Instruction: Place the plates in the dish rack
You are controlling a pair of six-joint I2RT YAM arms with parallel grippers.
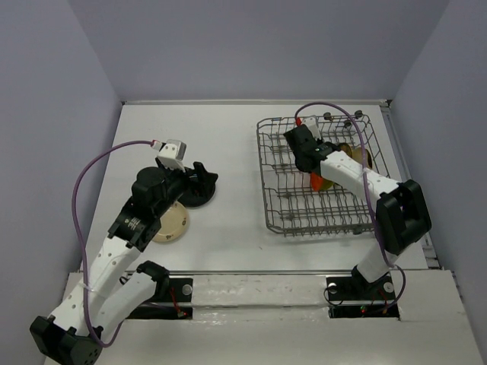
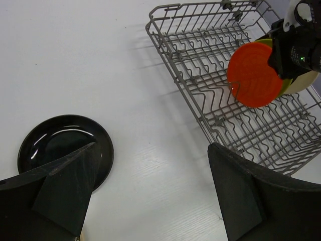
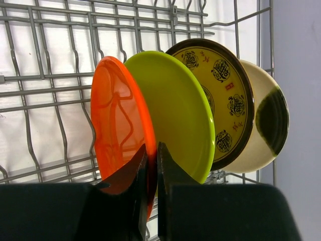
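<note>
Right gripper (image 3: 152, 150) is clamped on the rim of the orange plate (image 3: 115, 125), fingers pinched tight on the plate's near edge. The orange plate stands upright on edge inside the dish rack (image 1: 262, 163), toward its right half. Can't tell if its lower edge sits between the tines.

Just behind it in the wrist view is a row of upright plates. First is the lime green plate (image 3: 180, 110), very close to the orange one. Next is the yellow-gold plate with dark brown rim and pattern (image 3: 220, 80), then a cream plate with a dark patch (image 3: 266, 125) at the far end. All three are in the rack and overlap one another in view.

Left gripper (image 2: 151, 145) has its fingers spread wide with nothing between them. It hangs high over the white table (image 1: 228, 137), well left of the rack. The glossy black plate (image 2: 60, 140) lies flat on the table, partly under the left finger; they don't touch. In the top view a beige plate (image 1: 171, 226) lies flat on the table just nearer than the black one, partly hidden by the left arm.
</note>
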